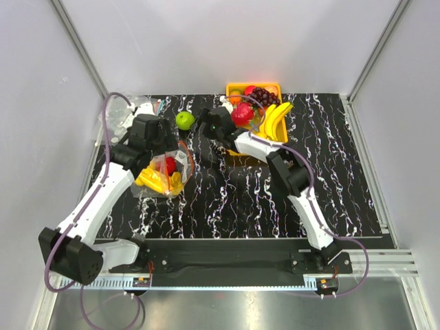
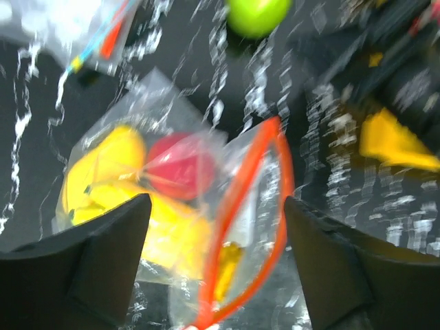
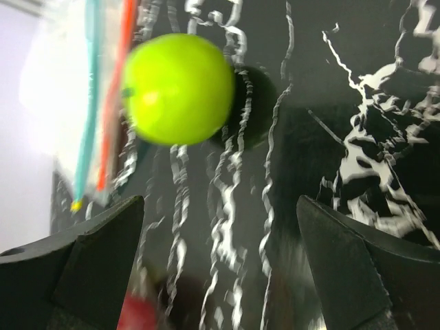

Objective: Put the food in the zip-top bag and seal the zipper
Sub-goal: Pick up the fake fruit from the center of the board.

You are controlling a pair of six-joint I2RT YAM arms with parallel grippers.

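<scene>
Left wrist: zip-top bag (image 2: 179, 206) under spread left gripper (image 2: 216, 230)

On your left of the table (image 1: 240, 199), bag (image 2: 161, 96) with fruit (image 2: 175, 168) in it, apple (image 1: 184, 120) behind it, tray (image 1: 234, 87) right of the apple, packets (image 1: 141, 108) far left.

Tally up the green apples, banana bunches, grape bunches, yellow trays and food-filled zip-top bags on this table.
Green apple: 1
Banana bunch: 1
Grape bunch: 1
Yellow tray: 1
Zip-top bag: 1
Total: 5
</scene>
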